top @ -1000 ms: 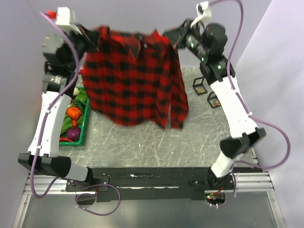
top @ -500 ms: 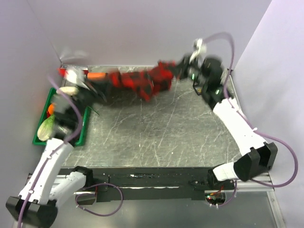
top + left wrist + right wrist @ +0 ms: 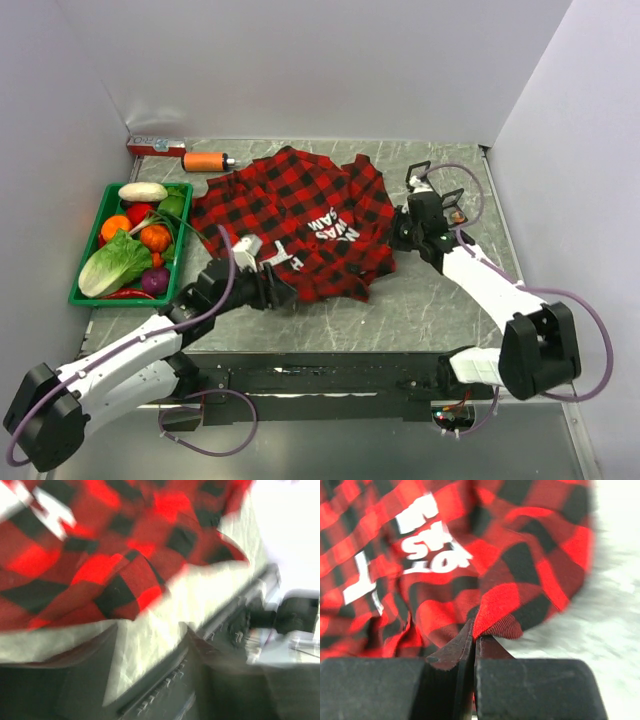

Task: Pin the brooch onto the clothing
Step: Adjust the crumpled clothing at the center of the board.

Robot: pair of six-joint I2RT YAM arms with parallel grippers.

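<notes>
Right gripper (image 3: pixel 474 639): clamped tight on a folded edge of the plaid shirt (image 3: pixel 300 205) at its right side. It is probably holding that edge to anchor the cloth and draw it flat.

Left gripper (image 3: pixel 278 291): sitting low at the shirt's near hem. The wrist view is blurred but shows it open, not gripping cloth. It is likely just letting go of the fabric.

Plaid shirt: lying spread on the table (image 3: pixel 440 300), centre to far. Its white lettering (image 3: pixel 335 228) is facing up, giving a front panel for pinning.

Brooch: not made out in any view.

Green basket (image 3: pixel 120 301): standing at the left, holding vegetables, just beside the shirt's left side.

Judgement: the shirt is being laid out, and pinning has not begun.
</notes>
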